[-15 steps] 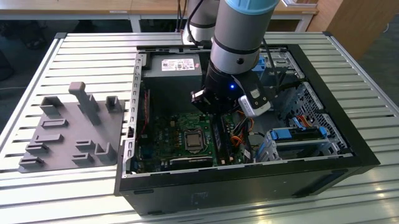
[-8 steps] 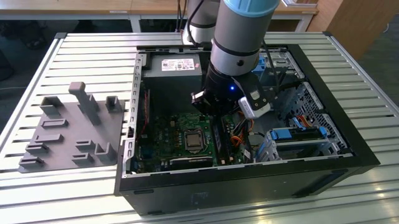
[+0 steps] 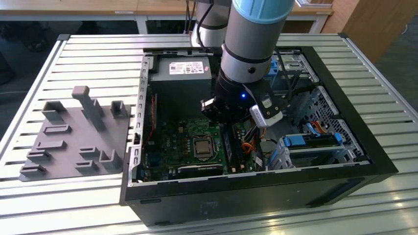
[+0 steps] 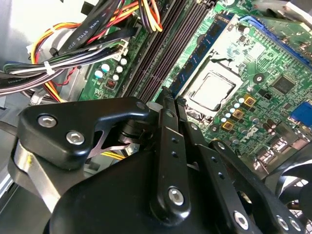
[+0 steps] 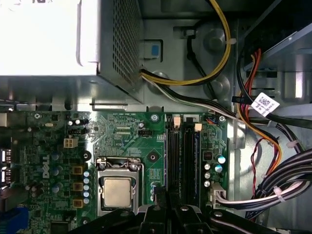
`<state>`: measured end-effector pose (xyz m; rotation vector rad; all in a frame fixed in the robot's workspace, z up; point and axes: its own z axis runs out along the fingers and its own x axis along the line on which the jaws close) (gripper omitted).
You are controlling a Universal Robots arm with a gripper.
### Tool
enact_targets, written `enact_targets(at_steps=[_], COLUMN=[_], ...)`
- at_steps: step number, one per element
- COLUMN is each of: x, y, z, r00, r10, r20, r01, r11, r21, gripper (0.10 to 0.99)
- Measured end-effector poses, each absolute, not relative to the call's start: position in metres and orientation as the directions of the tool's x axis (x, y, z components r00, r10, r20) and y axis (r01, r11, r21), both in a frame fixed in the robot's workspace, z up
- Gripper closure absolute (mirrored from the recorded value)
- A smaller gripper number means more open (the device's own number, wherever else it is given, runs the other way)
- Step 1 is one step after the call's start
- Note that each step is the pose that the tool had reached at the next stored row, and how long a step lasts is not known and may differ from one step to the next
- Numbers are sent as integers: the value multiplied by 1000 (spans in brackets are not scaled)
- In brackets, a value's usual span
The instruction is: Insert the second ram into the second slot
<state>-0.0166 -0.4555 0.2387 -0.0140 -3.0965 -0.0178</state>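
We find the arm (image 3: 251, 44) reaching down into the open computer case (image 3: 261, 182), which lies on the slatted metal table (image 3: 98, 54). In the exterior view the arm's end stands over the middle of the board. The power supply (image 3: 183, 78) is between ten and eleven o'clock of it, the bright blue drive-bay clips (image 3: 313, 141) at four o'clock, and a grey moulded fixture (image 3: 72, 142) outside the case at nine o'clock.

Position of the task's thing: in the second wrist view the second ram (image 4: 195, 56), a thin dark-blue stick with a row of flat chips, stands on edge in the slot bank, on the side toward the CPU socket (image 4: 210, 90). The neighbouring memory slots (image 4: 168, 46) are long, dark plastic channels and look unfilled. We judge the stick to be in its slot. Whether it is pressed fully home we cannot tell.

Governing relation: the gripper (image 4: 170, 97) sits at one end of the stick, on its line. The stick's long axis runs straight away from the jaws, parallel to the slots, which lie twelve-to-six in the exterior view. The jaws are drawn together. They do not pinch the stick's edge; we cannot tell whether they bear on it.

Materials: matte black metal links on the gripper, a green motherboard (image 5: 122, 136), a bare metal lid on the socket, and soft sheathed cables (image 4: 73, 53) beyond the slots, apart from the jaws.
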Motion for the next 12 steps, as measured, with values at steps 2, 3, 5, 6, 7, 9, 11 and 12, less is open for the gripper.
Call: enact_targets(at_steps=[2, 3, 5, 6, 7, 9, 11, 12], x=[-17, -17, -17, -17, -17, -17, -16, -16], y=[-455, -455, -455, -455, -455, -455, -456, -456], z=[239, 239, 239, 239, 239, 239, 238, 238], r00=[-999, -999, -999, -999, -999, -999, -999, -999], r10=[9, 9, 9, 9, 9, 9, 9, 9], r20=[45, 45, 45, 45, 45, 45, 45, 45], r01=[9, 9, 9, 9, 9, 9, 9, 9], r11=[1000, 1000, 1000, 1000, 1000, 1000, 1000, 1000], r21=[11, 11, 11, 11, 11, 11, 12, 12], gripper=[949, 949, 949, 949, 949, 949, 949, 949])
